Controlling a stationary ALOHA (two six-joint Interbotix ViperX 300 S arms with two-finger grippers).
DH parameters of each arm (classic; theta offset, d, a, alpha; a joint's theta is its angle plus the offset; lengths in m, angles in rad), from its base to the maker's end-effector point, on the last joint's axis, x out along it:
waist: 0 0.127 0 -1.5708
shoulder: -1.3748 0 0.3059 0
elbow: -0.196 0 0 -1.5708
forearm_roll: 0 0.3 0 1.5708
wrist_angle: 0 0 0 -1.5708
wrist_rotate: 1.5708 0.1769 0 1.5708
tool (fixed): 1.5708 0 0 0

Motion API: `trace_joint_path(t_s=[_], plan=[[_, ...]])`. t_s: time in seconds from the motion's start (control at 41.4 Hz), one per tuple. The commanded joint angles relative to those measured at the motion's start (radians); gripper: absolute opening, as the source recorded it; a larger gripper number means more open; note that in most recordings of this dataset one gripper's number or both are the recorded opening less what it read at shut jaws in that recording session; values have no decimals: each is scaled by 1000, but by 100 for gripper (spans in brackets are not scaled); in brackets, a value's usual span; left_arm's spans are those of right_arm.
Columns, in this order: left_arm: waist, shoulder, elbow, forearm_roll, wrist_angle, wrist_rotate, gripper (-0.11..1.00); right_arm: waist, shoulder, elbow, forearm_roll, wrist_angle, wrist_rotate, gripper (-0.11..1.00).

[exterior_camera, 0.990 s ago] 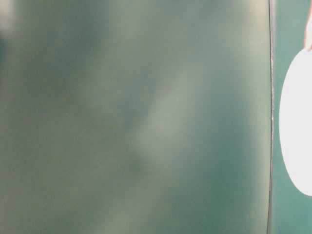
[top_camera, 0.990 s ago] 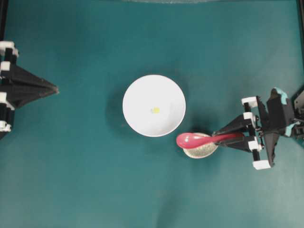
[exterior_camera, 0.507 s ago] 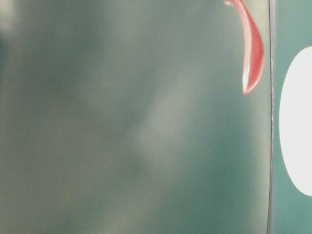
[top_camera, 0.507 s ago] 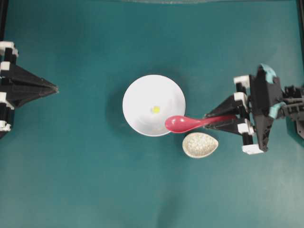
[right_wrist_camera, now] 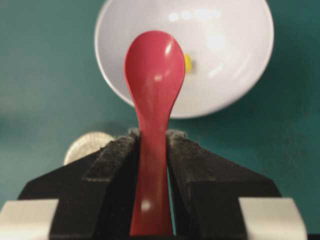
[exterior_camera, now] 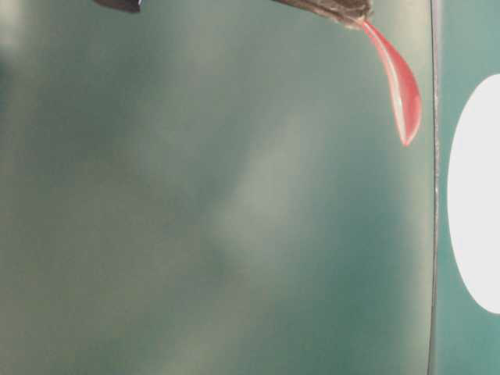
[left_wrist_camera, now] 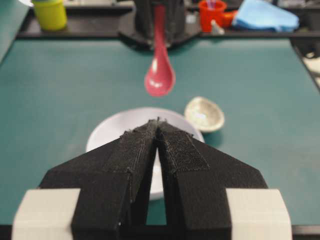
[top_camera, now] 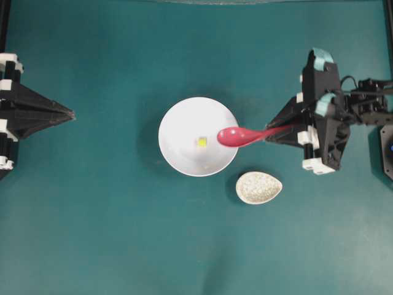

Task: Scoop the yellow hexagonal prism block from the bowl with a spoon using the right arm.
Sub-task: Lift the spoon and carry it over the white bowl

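Observation:
The white bowl sits mid-table with the tiny yellow hexagonal prism block inside it. My right gripper is shut on the handle of the pink-red spoon. The spoon's scoop hangs in the air over the bowl's right rim, just right of the block. In the right wrist view the spoon juts forward from the gripper, partly covering the block in the bowl. My left gripper stays shut and empty at the far left, pointing toward the bowl.
A speckled egg-shaped rest lies empty just below and right of the bowl. At the far table edge in the left wrist view stand a yellow cup, a red cup and a blue cloth.
My right gripper has lifted the spoon off the speckled rest and carried it toward the top of the overhead view, bringing the scoop over the bowl's right rim. The left arm is unmoved.

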Motion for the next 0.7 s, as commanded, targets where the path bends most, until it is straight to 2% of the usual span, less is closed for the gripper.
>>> trace_joint_path(t_s=[0.0, 0.362, 0.676], plan=[[2, 3, -29, 3, -11, 2, 6, -15, -3, -57, -3, 66, 3, 25], [2, 3, -29, 3, -9, 3, 6, -40, 46, -166, -37, 241, 9, 25], [2, 3, -29, 6, -8, 3, 6, -64, 181, -284, -52, 385, 9, 25]])
